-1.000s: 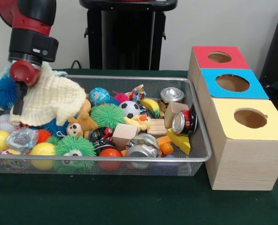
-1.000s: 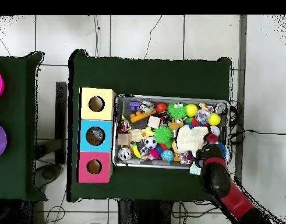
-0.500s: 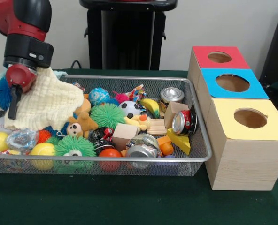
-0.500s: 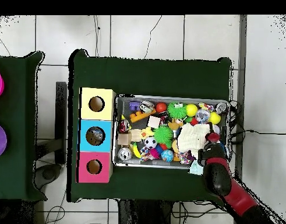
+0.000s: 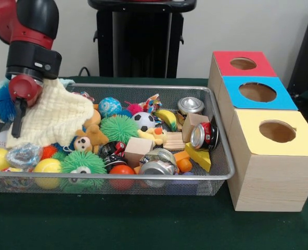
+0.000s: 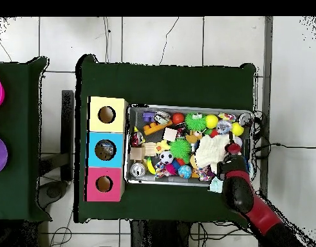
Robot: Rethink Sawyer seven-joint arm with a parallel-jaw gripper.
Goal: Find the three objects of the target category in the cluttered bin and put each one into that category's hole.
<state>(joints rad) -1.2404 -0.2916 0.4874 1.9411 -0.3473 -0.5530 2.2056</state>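
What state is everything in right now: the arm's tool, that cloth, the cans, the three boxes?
Tool: at the cream cloth; grip unclear.
Cream cloth: draped over toys.
Red can: on its side.
Silver can: upright.
Yellow box, blue box, red box: holes open.

Plain off-white wall (image 5: 237,23) behind. White tiled floor (image 6: 167,38) with dark grout lines. Dark green cloth-covered table (image 5: 143,224).

The pincer (image 5: 17,112) is drifting back and forth over the bin's end, now sitting slightly lower than half a second ago and dragging the cream knitted cloth (image 5: 52,114) with it. The cloth is bunching closer to the blue spiky ball (image 5: 4,103), uncovering more of the brown teddy (image 5: 91,136).
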